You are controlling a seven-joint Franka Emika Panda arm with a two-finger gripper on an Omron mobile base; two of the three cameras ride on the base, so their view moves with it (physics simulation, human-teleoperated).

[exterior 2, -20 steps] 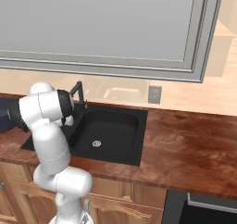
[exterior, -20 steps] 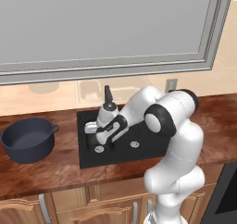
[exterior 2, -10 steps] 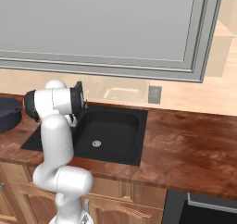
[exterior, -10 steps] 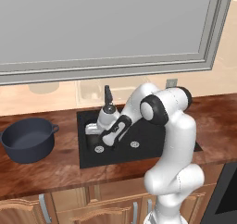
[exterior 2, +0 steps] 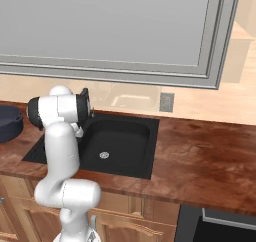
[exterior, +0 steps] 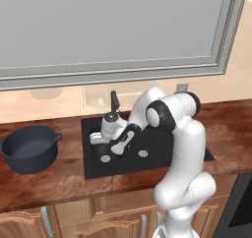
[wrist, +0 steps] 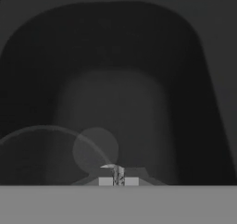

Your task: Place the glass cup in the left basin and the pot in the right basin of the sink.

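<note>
We have swung our gripper (wrist: 118, 176), clamped on the glass cup (wrist: 46, 156), down into the left basin (exterior: 98, 141); the pot (exterior: 29, 148) waits far left

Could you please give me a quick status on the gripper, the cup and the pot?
Gripper shut on cup, low over left basin. Pot on counter left of sink. Nothing in the way.

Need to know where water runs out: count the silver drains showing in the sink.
2. One sits in the left basin's floor, close under the end effector; the other in the right basin. None looks hidden.
</note>
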